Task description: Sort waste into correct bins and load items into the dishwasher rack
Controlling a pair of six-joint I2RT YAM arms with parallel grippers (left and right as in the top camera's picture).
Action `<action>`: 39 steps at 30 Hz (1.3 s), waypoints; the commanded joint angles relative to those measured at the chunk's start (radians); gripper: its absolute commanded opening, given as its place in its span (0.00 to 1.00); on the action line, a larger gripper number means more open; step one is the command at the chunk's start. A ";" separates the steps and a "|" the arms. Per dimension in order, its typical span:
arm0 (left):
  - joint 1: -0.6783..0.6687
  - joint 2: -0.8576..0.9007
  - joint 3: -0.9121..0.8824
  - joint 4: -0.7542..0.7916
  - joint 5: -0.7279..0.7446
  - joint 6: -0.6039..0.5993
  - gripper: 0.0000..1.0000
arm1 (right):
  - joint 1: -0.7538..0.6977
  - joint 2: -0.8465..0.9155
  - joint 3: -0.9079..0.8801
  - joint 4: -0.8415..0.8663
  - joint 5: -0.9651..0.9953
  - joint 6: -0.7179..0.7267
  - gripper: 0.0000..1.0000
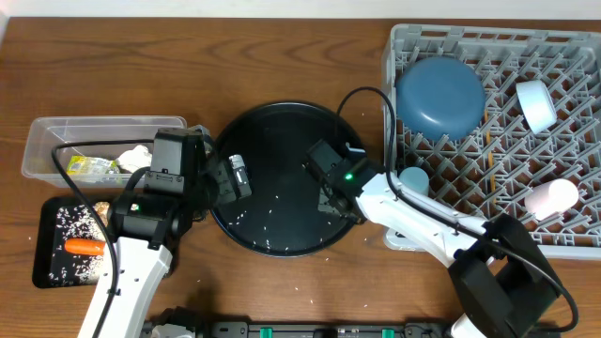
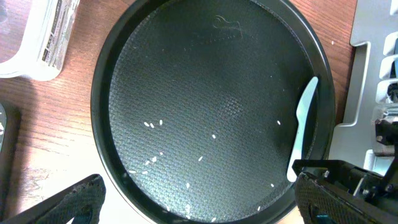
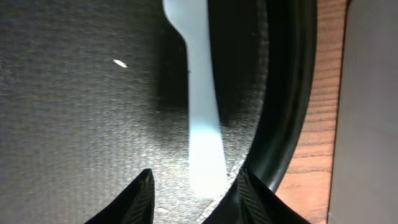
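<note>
Judging the step in hand as the knife pickup for loading: straddling the white knife with the right gripper, jaws standing narrowly apart either side of one end, pinching nothing yet. Finding that knife lying just inside the round black tray's right rim. Calling next for a squeeze onto the thin stem, a clean lift over the rim, then a carry to the dishwasher rack right of the tray. Hanging the left gripper wide and empty over the tray's left part.

Showing the straddle up close only in the right wrist view. Showing the whole knife and scattered rice grains in the left wrist view. Hiding the knife beneath the arm in the overhead, yet alone revealing the dark blue bowl already in the rack.
</note>
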 commanded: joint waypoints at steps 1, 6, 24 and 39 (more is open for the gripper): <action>0.005 0.004 0.011 -0.003 -0.013 0.006 0.98 | 0.007 0.015 -0.026 0.011 0.039 0.002 0.36; 0.005 0.004 0.011 -0.003 -0.013 0.006 0.98 | 0.007 0.027 -0.056 0.058 0.039 0.002 0.34; 0.005 0.004 0.011 -0.003 -0.013 0.006 0.98 | 0.007 0.090 -0.093 0.112 0.035 -0.006 0.01; 0.005 0.004 0.011 -0.003 -0.013 0.006 0.98 | 0.007 -0.098 -0.080 0.113 0.023 -0.093 0.01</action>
